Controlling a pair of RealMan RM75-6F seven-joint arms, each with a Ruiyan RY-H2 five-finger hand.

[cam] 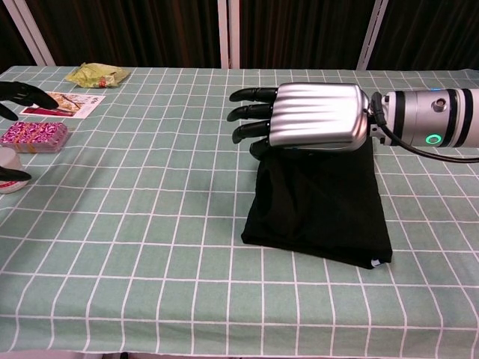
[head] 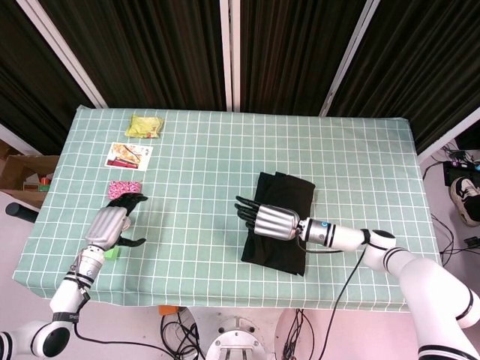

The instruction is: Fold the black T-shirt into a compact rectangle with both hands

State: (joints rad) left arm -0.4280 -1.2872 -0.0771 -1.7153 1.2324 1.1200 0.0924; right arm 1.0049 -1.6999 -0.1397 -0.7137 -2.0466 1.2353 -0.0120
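A: Bkgd, head view? Table [head: 225,142] w/ green cloth, white grid, fills centre of frame. Behind it, across the top: dark curtains [head: 157,52] in vertical pleats, split by white posts [head: 229,52], some upright, some slanted.

B: Floor?

A: Pale, seen at lower edge and both sides. Cardboard box [head: 22,174] at left edge, mid-height. Cables [head: 180,330] below table's front edge, centre-bottom. Shoe [head: 465,196] and more gear at right edge.

B: Chest view?

A: Same grid cloth over most of frame; curtains [cam: 150,30] and white posts [cam: 227,34] along top strip. Light even, no hard shadows.
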